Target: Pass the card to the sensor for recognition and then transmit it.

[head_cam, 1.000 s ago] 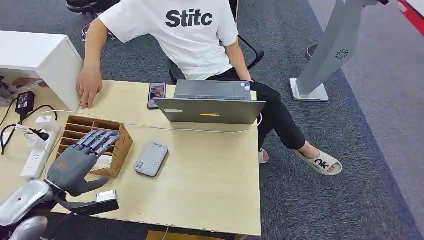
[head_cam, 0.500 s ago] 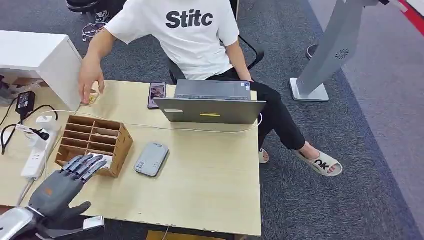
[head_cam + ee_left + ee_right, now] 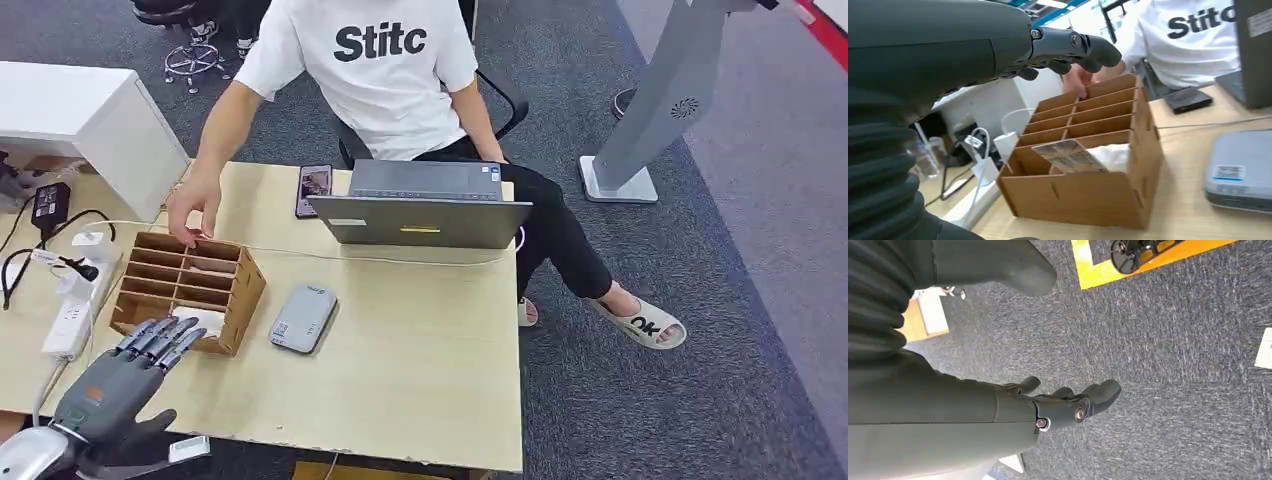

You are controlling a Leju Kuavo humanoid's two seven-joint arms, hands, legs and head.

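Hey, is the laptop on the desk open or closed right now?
Open. The laptop has its lid raised, back toward the head camera, with the person seated facing it.

Brown wooden organizer (image 3: 190,285), pale tabletop (image 3: 400,350). Silver-grey sensor (image 3: 303,318), white shirt (image 3: 370,70) with black lettering. Card (image 3: 1070,156) looks beige-patterned, perhaps.

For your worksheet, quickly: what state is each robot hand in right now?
Left hand: open, fingers apart, holding nothing, near the wooden organizer.
Right hand: open, empty, hanging above the carpet.
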